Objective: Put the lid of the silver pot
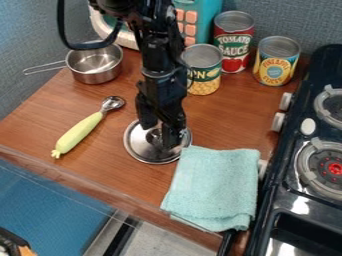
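Observation:
The gripper hangs low over the round silver lid, its two fingers standing apart on either side of the lid's middle, where the dark knob partly shows. Flat on the wooden counter, the lid lies just behind and left of the folded cloth. The silver pot, uncovered and upright, stands at the upper left with its thin handle pointing left.
A light teal cloth touches the lid's right side. Left of the lid lies a yellow-handled scoop. Behind stand a corn can, a tomato can, a pineapple can and a toy microwave. A stove borders the right.

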Controlling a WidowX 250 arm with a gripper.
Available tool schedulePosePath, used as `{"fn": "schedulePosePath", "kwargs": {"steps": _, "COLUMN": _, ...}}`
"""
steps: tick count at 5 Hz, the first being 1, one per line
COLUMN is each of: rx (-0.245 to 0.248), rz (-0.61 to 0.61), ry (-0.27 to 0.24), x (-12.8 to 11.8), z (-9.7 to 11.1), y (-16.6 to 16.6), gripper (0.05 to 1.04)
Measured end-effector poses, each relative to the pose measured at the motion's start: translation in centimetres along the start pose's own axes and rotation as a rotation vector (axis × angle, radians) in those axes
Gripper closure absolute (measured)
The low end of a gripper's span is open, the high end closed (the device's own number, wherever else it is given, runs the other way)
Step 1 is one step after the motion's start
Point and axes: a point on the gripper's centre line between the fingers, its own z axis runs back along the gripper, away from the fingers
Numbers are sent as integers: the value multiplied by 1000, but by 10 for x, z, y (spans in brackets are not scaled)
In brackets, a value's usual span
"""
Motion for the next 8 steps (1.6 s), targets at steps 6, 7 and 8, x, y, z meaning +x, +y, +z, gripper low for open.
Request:
{"fn": "schedulePosePath", "kwargs": {"steps": 6, "rx": 13, "rz": 23, "ry": -3, "x": -3, "z": -5, "y": 3, "gripper": 807}}
{"fn": "schedulePosePath", "kwargs": {"steps": 7, "rx": -6, "rz": 23, "ry": -53, "x": 7, "z": 16, "y": 0, "gripper": 807}}
{"fn": "schedulePosePath", "kwargs": {"steps": 8, "rx": -27, "rz": 13, "ry": -107, "x": 22, "z": 47, "y": 0, "gripper": 807}}
